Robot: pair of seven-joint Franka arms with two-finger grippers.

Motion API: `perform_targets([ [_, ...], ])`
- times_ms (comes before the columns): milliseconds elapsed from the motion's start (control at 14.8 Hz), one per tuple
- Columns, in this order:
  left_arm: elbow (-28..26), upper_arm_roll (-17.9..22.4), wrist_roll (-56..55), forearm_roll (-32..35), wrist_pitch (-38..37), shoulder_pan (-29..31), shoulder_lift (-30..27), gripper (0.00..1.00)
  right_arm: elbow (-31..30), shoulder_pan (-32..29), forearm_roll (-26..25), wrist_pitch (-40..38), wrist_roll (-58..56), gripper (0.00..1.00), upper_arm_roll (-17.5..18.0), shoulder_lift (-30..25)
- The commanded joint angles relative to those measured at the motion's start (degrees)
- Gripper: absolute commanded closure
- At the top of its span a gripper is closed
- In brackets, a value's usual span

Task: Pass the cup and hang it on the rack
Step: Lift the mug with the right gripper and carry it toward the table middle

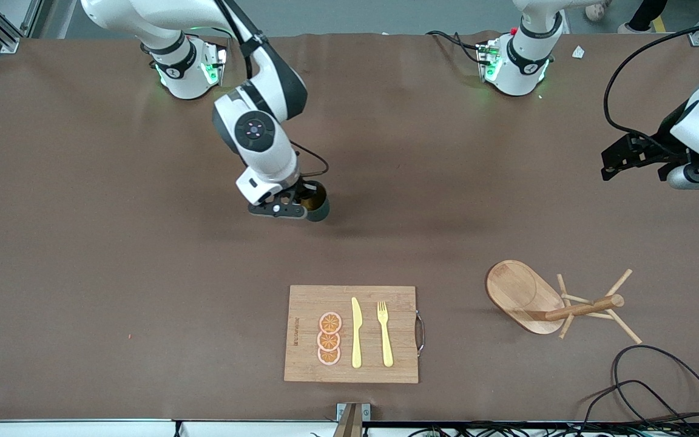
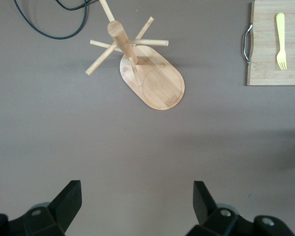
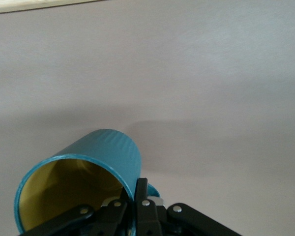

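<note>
Right gripper [image 1: 298, 208] clamped on the cup [image 1: 316, 204] by its rim, up over the middle of the table. Left gripper [image 1: 619, 159] wide open, holding nothing, waiting near the rack [image 1: 553, 300] at the left arm's end. Cup well apart from both

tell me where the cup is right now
The cup is held in the shut right gripper over bare table, toward the right arm's end, well away from the cutting board and the rack.
</note>
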Motion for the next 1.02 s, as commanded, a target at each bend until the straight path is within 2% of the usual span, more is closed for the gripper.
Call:
perform_targets([
  [0, -0.07, -0.17, -0.61, -0.5, -0.07, 0.18, -0.58, 0.0, 6.7, 3.08, 1.2, -0.54, 6.44, 1.0, -0.74, 5.56],
  [407, 0.19, 0.09, -0.61, -0.24, -0.07, 0.27, -0.76, 0.0, 11.19, 6.6, 1.28, -0.01, 17.79, 1.0, -0.74, 10.31],
  [949, 0.11, 0.71, -0.69, 0.29, -0.07, 0.62, -0.14, 0.0, 11.29, 9.42, 1.11, 3.24, 21.14, 0.98, -0.74, 12.16],
])
